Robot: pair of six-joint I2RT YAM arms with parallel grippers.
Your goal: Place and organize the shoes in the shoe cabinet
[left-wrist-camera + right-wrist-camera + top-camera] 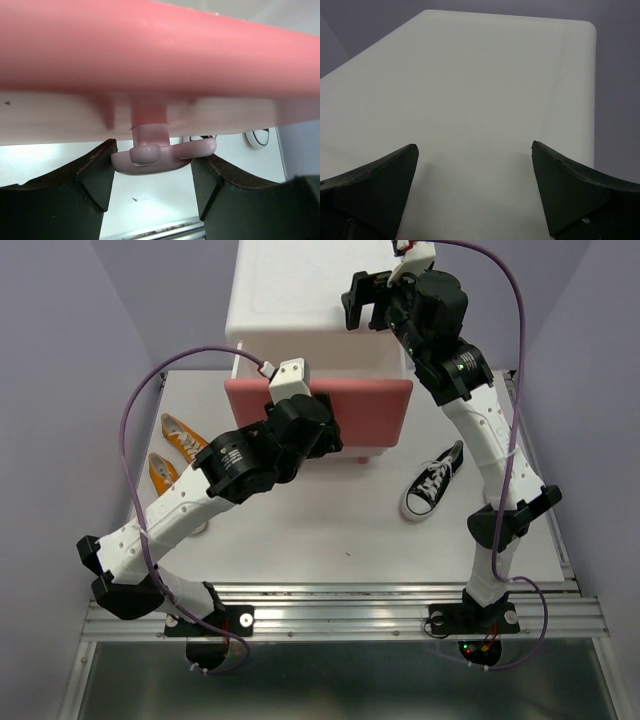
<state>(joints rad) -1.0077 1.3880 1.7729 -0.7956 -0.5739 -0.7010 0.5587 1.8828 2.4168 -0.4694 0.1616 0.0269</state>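
The white shoe cabinet (300, 300) stands at the back of the table. Its deeper pink drawer front (375, 410) stands out toward me. My left gripper (318, 412) is shut on that drawer's bunny-shaped knob (160, 155), with a finger pressed on each side of it. My right gripper (365, 300) is open and empty just above the cabinet's white top (470, 75). Two orange shoes (180, 435) lie side by side at the left. One black shoe (432, 480) lies at the right of the cabinet. The other black shoe is hidden.
The metal rail (340, 605) with both arm bases runs along the near table edge. Purple walls close in the left, right and back. A purple cable (135, 420) loops over the orange shoes.
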